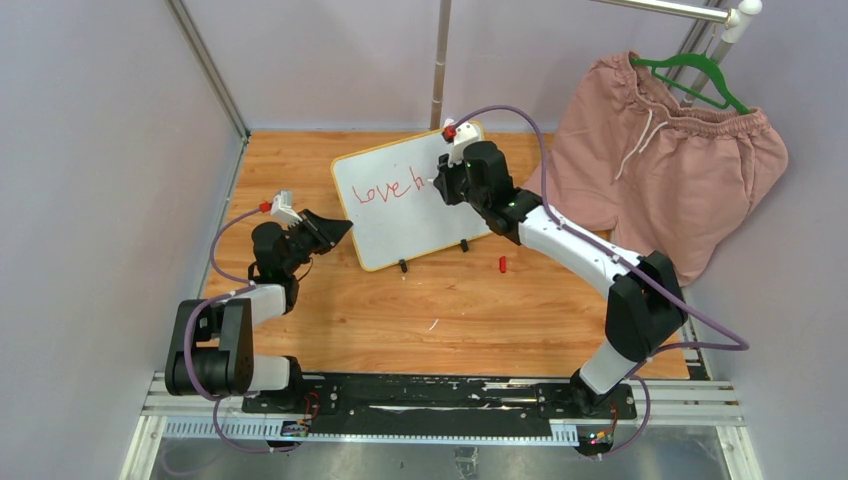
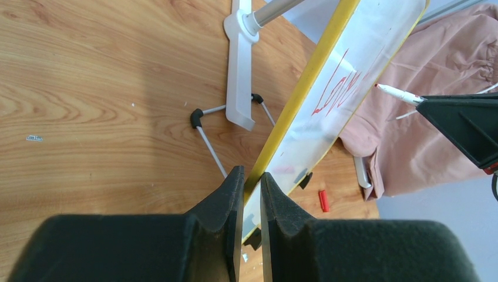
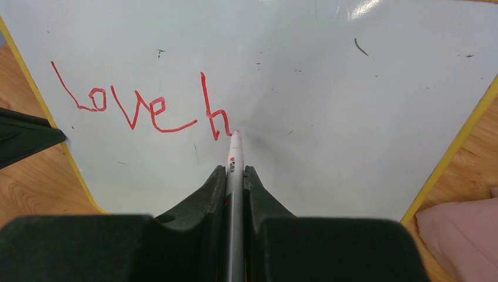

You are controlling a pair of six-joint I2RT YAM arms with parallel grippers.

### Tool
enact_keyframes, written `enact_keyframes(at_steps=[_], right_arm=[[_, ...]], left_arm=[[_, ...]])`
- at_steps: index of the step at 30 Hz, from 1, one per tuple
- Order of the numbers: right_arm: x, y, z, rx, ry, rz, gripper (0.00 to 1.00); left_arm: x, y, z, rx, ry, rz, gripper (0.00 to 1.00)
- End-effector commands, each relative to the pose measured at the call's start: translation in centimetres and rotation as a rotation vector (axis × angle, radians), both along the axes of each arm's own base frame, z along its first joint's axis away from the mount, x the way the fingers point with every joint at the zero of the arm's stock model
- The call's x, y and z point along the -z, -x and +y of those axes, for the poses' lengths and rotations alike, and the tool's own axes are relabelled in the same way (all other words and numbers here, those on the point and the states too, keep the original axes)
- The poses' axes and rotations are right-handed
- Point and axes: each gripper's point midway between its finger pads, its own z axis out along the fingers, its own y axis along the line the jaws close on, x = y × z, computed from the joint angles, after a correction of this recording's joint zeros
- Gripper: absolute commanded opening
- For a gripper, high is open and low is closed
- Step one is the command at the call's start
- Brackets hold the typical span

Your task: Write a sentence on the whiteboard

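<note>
Wood tabletop (image 1: pixel 450 310), lilac walls (image 1: pixel 100 150); left gripper (image 2: pixel 251 173) pinches whiteboard (image 1: pixel 400 228), right gripper (image 3: pixel 235 170) marker (image 3: pixel 235 151) (tip just off the board).

The table (image 1: pixel 420 310) is made of light brown wood with wavy lines in it. Plain pale walls (image 1: pixel 90 150) stand close on the left, at the back and on the right. A shiny metal pole (image 1: pixel 441 60) goes straight up at the back. On the right, pink shorts (image 1: pixel 660 170) hang from a green hanger (image 1: pixel 700 72) on a silver rail (image 1: pixel 660 8). Grey metal bars (image 1: pixel 440 432) run along the near edge. The light is soft and even.
</note>
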Motion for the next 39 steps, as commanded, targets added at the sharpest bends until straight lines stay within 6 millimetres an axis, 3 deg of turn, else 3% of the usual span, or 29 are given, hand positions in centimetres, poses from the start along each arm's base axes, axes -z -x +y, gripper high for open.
enact_keyframes(at_steps=[1,15,28,39], right_arm=[[-2.2,-0.7,-0.3,0.014,-0.029,-0.042,0.0],[-1.4,-1.4,0.5,0.003,-0.021,-0.017,0.0],[-0.1,-2.0,-0.4,0.029,-0.008,0.01,0.0],[-1.1,-2.5,-1.0,0.047,-0.016,-0.003,0.0]], left_arm=[[-0.1,0.2,0.1,-0.006,-0.013,-0.008,0.0],[-0.1,0.2,0.1,-0.006,-0.013,-0.007,0.0],[-0.1,0.2,0.1,-0.006,-0.015,-0.008,0.0],[-0.1,0.2,0.1,-0.006,-0.015,-0.01,0.0]])
